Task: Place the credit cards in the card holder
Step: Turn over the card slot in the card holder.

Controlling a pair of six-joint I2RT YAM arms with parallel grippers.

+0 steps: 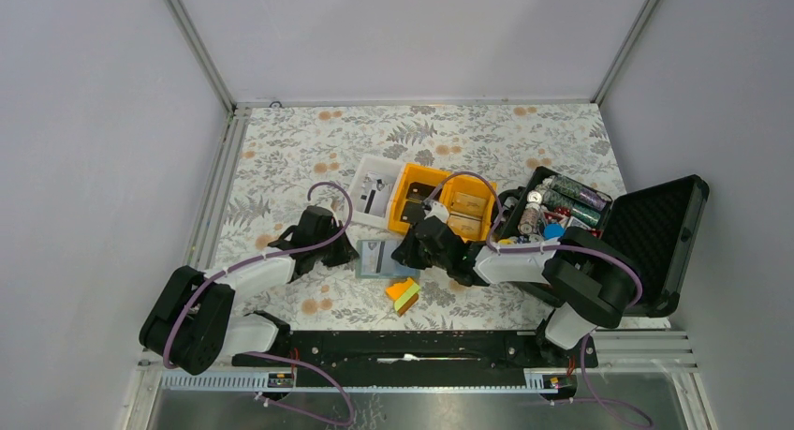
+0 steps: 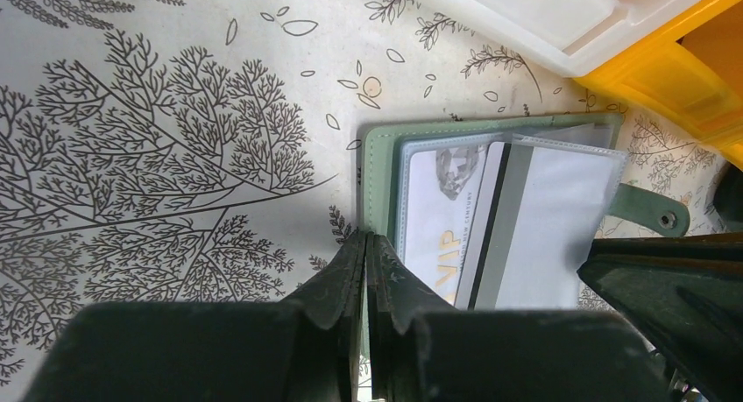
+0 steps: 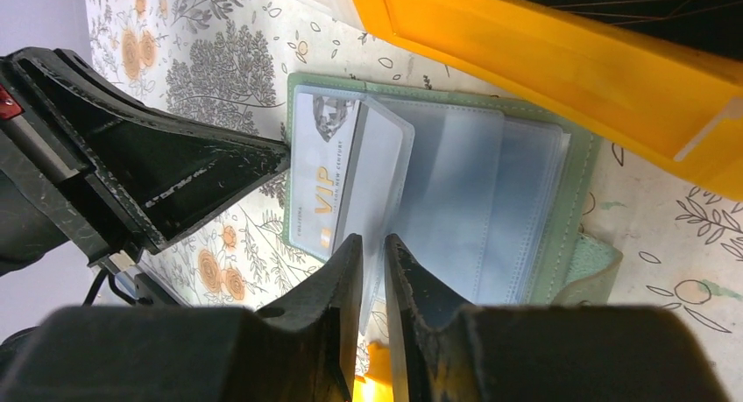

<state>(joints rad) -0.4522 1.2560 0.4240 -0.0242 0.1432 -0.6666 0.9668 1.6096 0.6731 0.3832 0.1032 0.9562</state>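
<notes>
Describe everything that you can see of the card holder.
The card holder is a grey-green bifold that looks like leather. It lies open and flat on the floral table, close to a yellow bin. Inside are clear plastic pockets; one holds a white VIP card. A strap tab sticks out from one side. The shut left gripper meets its cover edge; the right gripper is at the pockets, grip unclear.

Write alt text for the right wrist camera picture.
An open grey-green card holder lies on a floral table, a white VIP card in its left clear pocket. The right gripper, fingers narrowly parted, straddles a pocket leaf; the left gripper touches the holder's left edge.
</notes>
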